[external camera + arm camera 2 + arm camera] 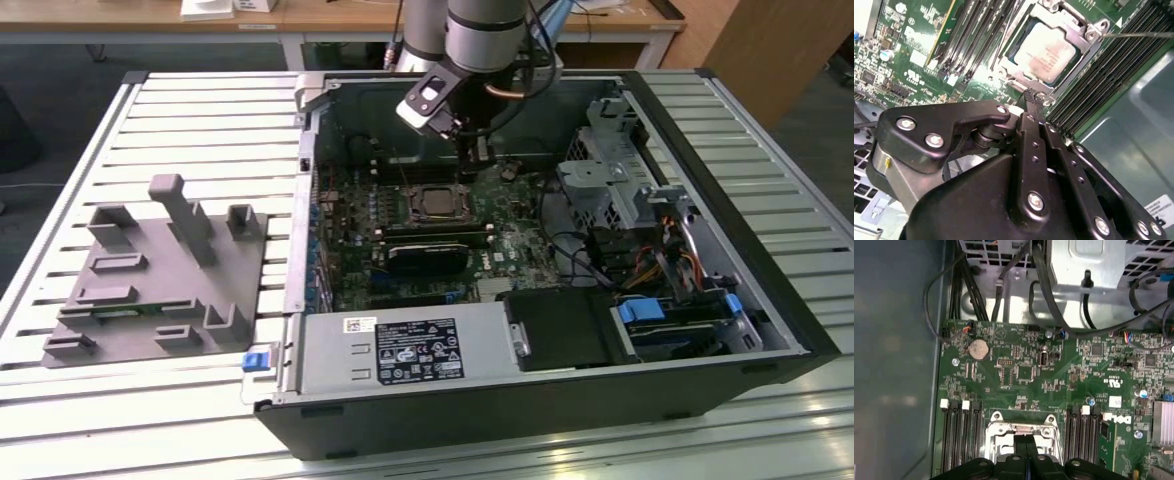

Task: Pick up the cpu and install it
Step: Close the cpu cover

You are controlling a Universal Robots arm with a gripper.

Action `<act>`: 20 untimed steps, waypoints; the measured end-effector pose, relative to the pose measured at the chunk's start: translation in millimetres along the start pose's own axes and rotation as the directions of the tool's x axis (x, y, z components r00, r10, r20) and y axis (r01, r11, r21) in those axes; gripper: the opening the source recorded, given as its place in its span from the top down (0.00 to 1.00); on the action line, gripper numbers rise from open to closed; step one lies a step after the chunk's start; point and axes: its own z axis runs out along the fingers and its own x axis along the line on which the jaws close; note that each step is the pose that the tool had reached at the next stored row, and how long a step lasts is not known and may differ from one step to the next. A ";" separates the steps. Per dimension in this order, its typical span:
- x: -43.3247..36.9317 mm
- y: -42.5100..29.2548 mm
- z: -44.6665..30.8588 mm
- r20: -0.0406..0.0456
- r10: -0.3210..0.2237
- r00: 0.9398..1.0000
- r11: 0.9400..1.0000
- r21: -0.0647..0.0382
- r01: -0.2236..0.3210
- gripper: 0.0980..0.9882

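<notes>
The pincer (1032, 96) is looming closest in the second wrist view, its two black fingers (1026, 135) pressing together with nothing between them. Just beyond the tips, the cpu (1046, 49) is lying flat inside the metal-framed socket (1089, 34), apart from the pincer. In the exterior view the arm (487, 30) is reaching down over the green board (350, 212) inside the open computer case (534, 400). The grey tray (147, 290) is sitting well apart on the slatted table (200, 110).

a white brand logo (1117, 418) is printed on the motherboard (1024, 375).
</notes>
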 end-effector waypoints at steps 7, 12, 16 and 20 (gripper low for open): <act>0.3 -5.5 4.7 0.000 0.000 1.000 1.000 0.000 0.000 0.99; 0.4 -7.6 9.7 0.000 0.000 1.000 1.000 0.000 0.000 0.99; 0.6 -11.4 13.9 0.000 0.000 1.000 1.000 0.000 0.000 0.99; 1.0 -20.1 15.9 0.000 0.000 1.000 1.000 0.000 0.000 0.99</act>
